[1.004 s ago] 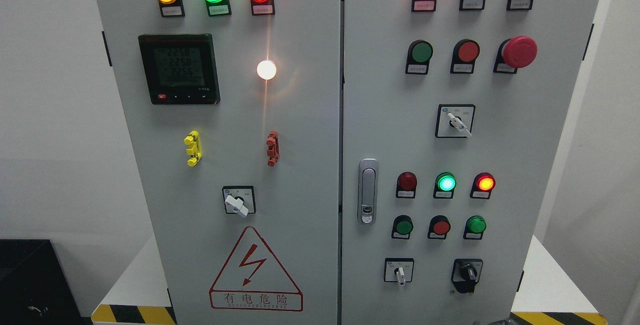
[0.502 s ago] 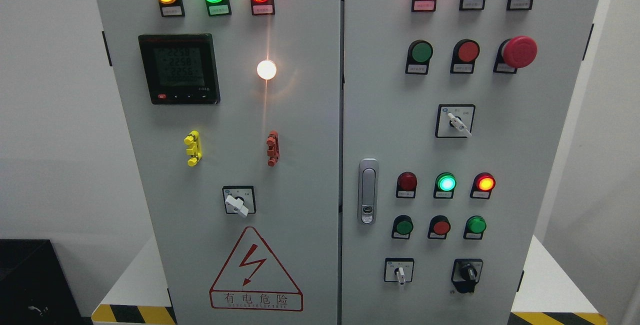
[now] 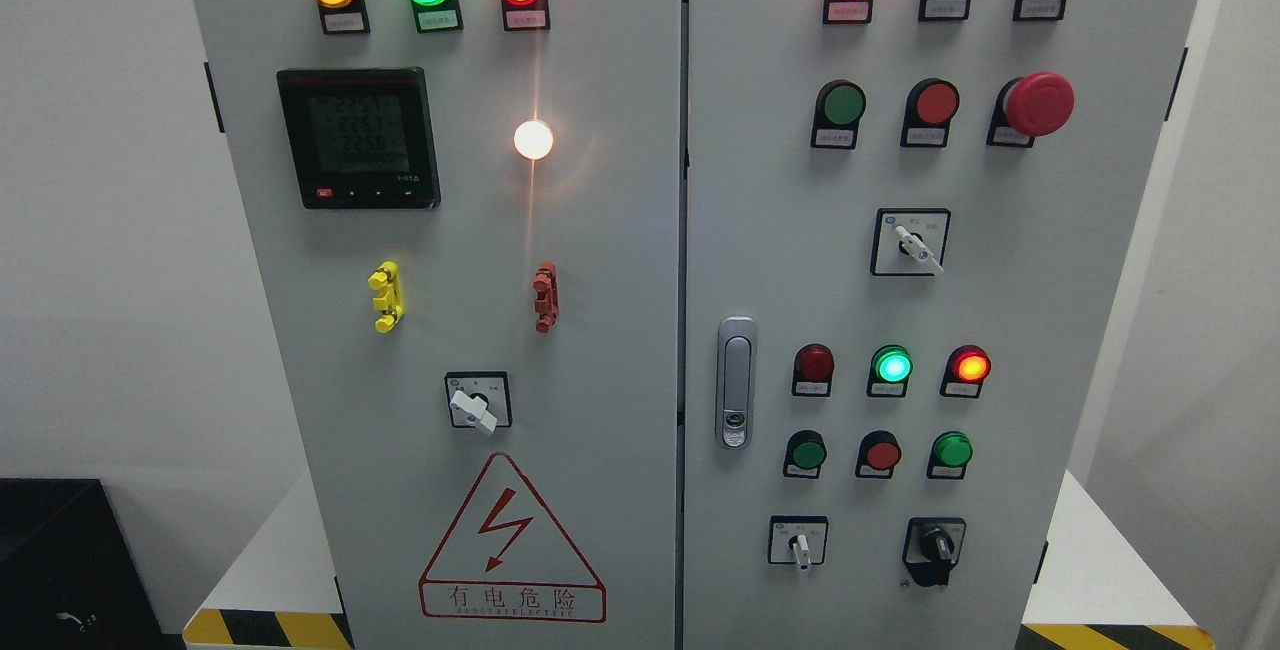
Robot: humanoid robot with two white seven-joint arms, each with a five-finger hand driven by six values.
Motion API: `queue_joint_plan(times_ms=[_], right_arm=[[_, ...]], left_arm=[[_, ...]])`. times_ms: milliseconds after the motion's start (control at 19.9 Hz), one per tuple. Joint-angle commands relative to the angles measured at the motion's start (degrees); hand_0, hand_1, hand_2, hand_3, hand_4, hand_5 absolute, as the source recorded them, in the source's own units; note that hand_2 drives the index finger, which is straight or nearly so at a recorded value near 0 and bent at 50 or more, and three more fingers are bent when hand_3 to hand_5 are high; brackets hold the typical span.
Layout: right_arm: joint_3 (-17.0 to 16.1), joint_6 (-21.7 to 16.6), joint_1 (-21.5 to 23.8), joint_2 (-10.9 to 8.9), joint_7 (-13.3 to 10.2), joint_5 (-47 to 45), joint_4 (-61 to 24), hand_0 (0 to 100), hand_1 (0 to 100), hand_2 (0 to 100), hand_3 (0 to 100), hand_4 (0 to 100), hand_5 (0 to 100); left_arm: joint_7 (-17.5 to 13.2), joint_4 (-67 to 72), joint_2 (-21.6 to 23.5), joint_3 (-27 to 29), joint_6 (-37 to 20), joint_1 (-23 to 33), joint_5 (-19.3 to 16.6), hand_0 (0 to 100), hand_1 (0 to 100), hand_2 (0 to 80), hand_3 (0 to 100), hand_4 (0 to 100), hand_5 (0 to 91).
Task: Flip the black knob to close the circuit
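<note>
- White walls flank a grey steel two-door control cabinet (image 3: 600, 330) that fills the head view.
- Neither robot hand is in view; whether each is released, clenched or grasping cannot be told.
- Target: the small black rotary knob (image 3: 936, 545) on its black plate, at the lower right of the right door.
- Risk: the white-handled selector switch (image 3: 799, 548) sits just left of it, and the green round pushbutton (image 3: 952, 451) sits above; a misaligned reach would likely actuate the wrong control.
- Orientation: the knob's ridge appears to run near vertical, tilted slightly left at the top; detail is small.
</note>
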Motion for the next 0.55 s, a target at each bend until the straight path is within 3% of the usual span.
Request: queue_joint_plan(times_ms=[0, 502], right_arm=[[-0.1, -0.3, 1.2, -0.07, 2.6, -2.0, 0.0, 0, 0, 5, 16, 10, 0], [-0.1, -0.9, 1.3, -0.07, 3.9, -3.4, 0.0, 0, 0, 0, 8, 2, 0]], left_arm=[[0.0, -1.3, 0.1, 0.0, 0.0, 1.2, 0.0, 12, 56, 0.0, 0, 0, 0.0], [0.0, -1.3, 0.0, 0.0, 0.0, 1.2, 0.0, 12, 56, 0.0, 0, 0, 0.0]])
